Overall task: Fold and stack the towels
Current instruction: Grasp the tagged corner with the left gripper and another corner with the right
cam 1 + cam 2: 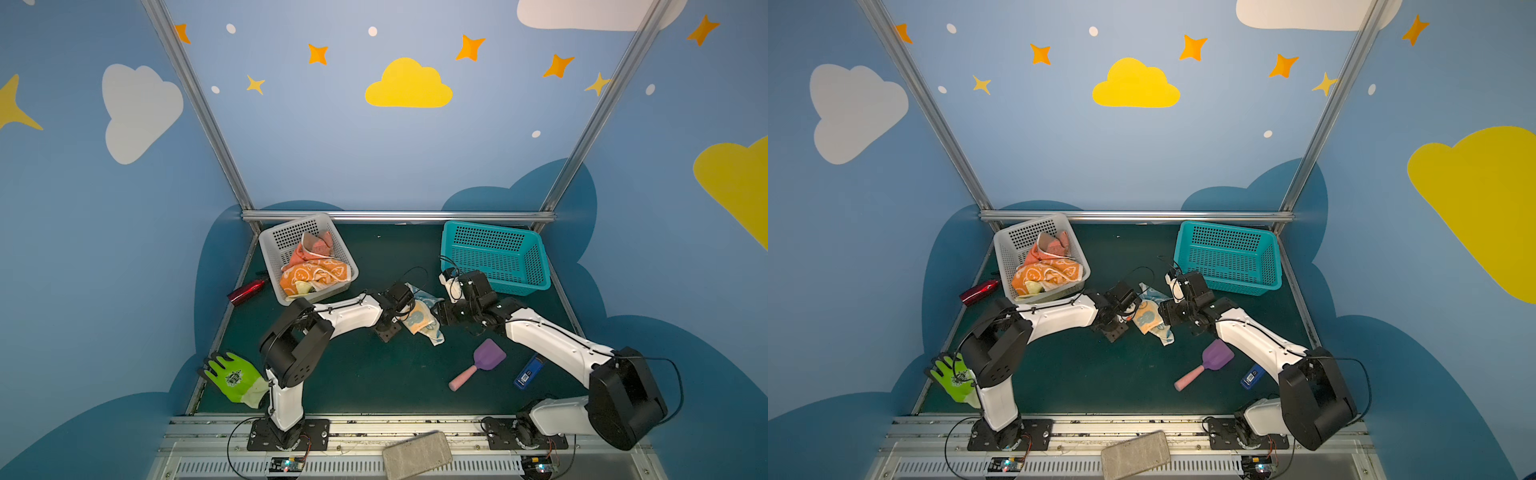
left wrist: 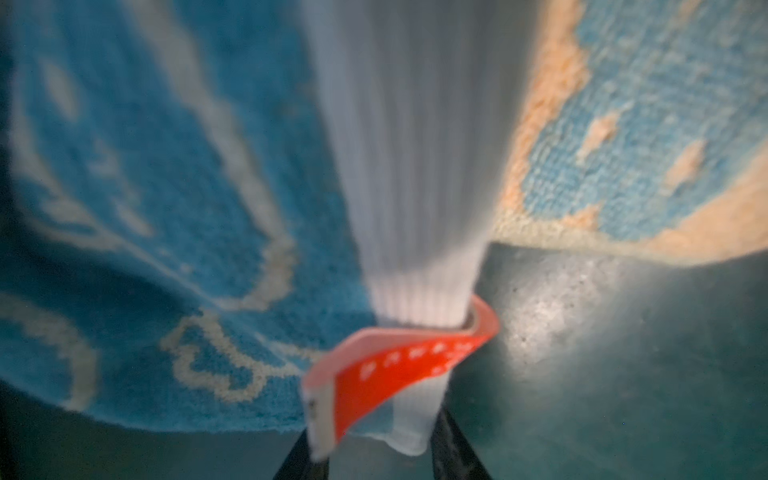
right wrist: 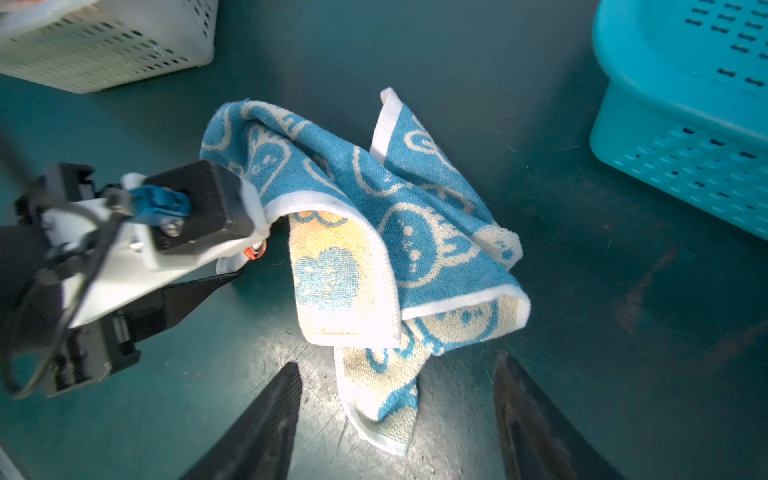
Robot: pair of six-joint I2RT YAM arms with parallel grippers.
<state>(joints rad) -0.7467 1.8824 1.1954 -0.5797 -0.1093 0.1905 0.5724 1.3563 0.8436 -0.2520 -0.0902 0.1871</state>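
Observation:
A blue towel with white cartoon rabbits (image 1: 420,321) (image 1: 1148,318) (image 3: 415,208) lies crumpled on the dark green table between both arms. My left gripper (image 2: 376,453) (image 1: 405,315) (image 3: 245,262) is shut on its white hem corner, beside a red tag (image 2: 399,365). My right gripper (image 3: 399,361) (image 1: 438,313) is open, its fingers (image 3: 286,399) straddling the towel's lower corner without touching it. An orange rabbit towel (image 1: 316,272), a salmon towel (image 1: 322,245) and a pale yellow one (image 1: 301,287) sit bunched in the white basket (image 1: 270,245).
An empty teal basket (image 1: 494,257) stands at the back right. A red object (image 1: 245,291) lies left of the white basket and a lime-green glove (image 1: 232,376) by the left arm's base. A purple scoop (image 1: 482,363) and a small blue item (image 1: 528,372) lie front right.

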